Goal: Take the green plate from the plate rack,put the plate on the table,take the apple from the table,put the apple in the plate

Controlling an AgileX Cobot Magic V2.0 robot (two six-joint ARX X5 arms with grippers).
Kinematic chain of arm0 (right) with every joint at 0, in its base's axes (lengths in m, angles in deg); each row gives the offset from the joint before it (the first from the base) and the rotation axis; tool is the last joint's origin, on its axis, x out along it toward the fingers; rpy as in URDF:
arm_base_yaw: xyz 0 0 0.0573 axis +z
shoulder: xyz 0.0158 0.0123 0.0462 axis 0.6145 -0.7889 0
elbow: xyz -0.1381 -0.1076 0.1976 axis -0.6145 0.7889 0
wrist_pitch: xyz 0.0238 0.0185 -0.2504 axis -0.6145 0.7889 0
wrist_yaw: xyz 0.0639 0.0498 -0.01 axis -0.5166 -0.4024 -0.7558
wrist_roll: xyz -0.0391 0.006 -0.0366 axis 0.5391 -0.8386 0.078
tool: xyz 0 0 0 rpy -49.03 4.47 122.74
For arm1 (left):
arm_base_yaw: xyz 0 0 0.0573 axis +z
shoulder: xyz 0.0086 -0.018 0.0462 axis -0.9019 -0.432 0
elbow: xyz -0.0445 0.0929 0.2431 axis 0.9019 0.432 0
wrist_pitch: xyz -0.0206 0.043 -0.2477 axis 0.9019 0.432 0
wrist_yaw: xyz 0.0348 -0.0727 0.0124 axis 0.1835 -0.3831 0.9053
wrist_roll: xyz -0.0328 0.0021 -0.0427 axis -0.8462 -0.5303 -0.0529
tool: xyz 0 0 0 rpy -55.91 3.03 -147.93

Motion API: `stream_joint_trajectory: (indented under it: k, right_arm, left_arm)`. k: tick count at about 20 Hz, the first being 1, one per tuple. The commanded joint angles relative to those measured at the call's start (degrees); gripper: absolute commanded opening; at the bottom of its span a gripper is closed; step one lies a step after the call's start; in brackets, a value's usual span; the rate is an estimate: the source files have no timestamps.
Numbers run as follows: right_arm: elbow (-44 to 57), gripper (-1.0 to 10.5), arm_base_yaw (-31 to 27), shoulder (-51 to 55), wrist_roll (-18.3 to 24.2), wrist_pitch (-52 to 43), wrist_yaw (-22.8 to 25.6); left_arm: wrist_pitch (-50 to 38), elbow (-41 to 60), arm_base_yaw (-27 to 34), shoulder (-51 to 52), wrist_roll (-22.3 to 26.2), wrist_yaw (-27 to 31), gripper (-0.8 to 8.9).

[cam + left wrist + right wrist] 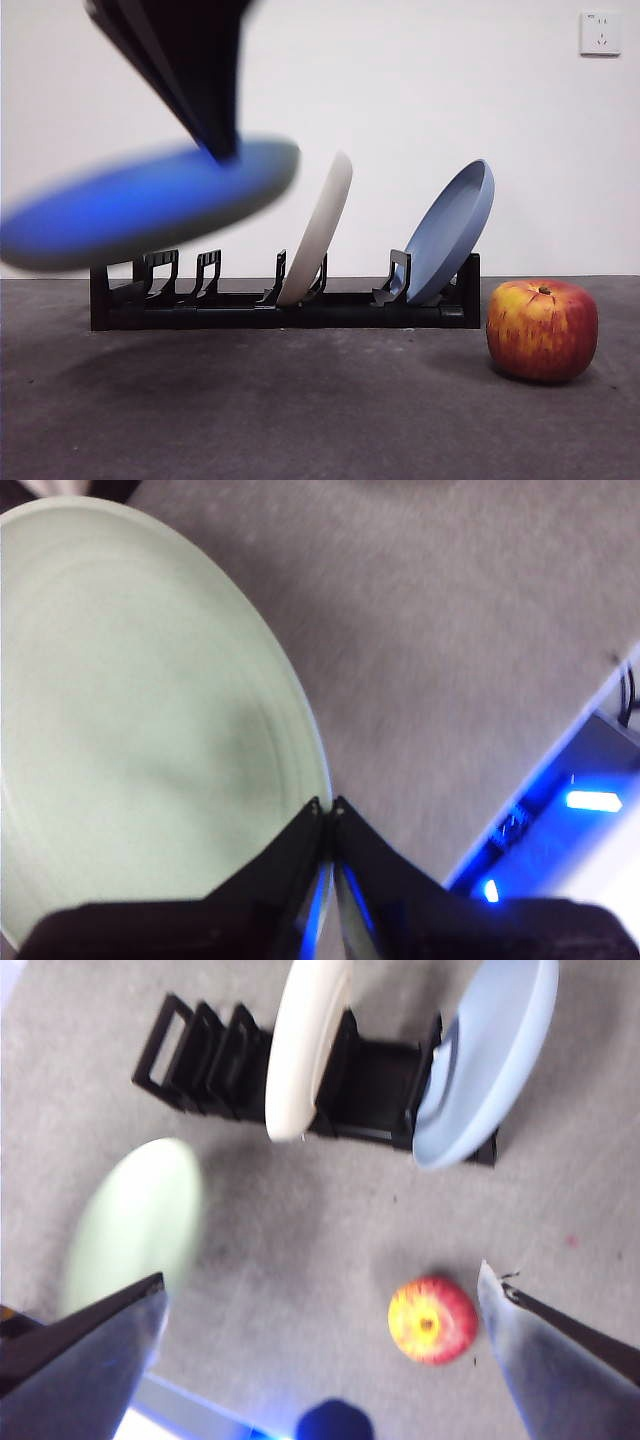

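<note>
My left gripper [222, 150] [327, 805] is shut on the rim of the green plate [130, 730], which hangs blurred and nearly flat in the air above the table [300, 420], in front of the left end of the plate rack [280, 310]. In the front view the green plate [150, 205] shows a blue-lit underside. The right wrist view shows the green plate [135, 1225] beside the plate rack [200, 1050]. The apple [542, 330] [432, 1320] sits on the table right of the rack. My right gripper [322, 1274] hovers high above it, open and holding nothing.
A cream-white plate [320, 225] [305, 1040] and a blue plate [455, 230] [490, 1060] lean in the rack's middle and right slots. A wall with a socket [600, 33] stands behind the rack.
</note>
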Motion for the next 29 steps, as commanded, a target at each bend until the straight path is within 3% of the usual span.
stream_joint_trajectory:
  k: [1, 10, 20, 23, 27, 29]
  right_arm:
    - [-0.2, 6.6, 0.0, -0.3, 1.2, 1.3, 0.2]
    - [-0.2, 6.6, 0.0, -0.3, 1.8, 4.2, 0.2]
    - [-0.2, 6.6, 0.0, -0.3, 1.7, 4.4, 0.2]
    - [-0.2, 6.6, 0.1, -0.3, 1.7, 4.4, 0.2]
    - [-0.2, 6.6, 0.0, -0.3, 1.7, 4.4, 0.2]
    - [-0.2, 6.6, 0.0, -0.3, 1.8, 4.4, 0.2]
  left_arm:
    - [-7.2, 3.4, 1.6, -3.0, -0.3, 0.5, -0.09]
    - [-12.7, 3.8, 3.6, -19.9, 1.3, 0.0, -0.09]
    - [-12.6, 3.6, 5.8, -20.5, 0.9, -1.2, 0.14]
    - [-12.3, 3.5, 7.0, -18.4, 0.9, -1.2, 2.67]
    - [-12.0, 3.5, 7.3, -10.2, 1.0, -1.5, 2.84]
    - [-11.0, 3.1, 7.3, -3.2, 0.9, -4.3, 2.84]
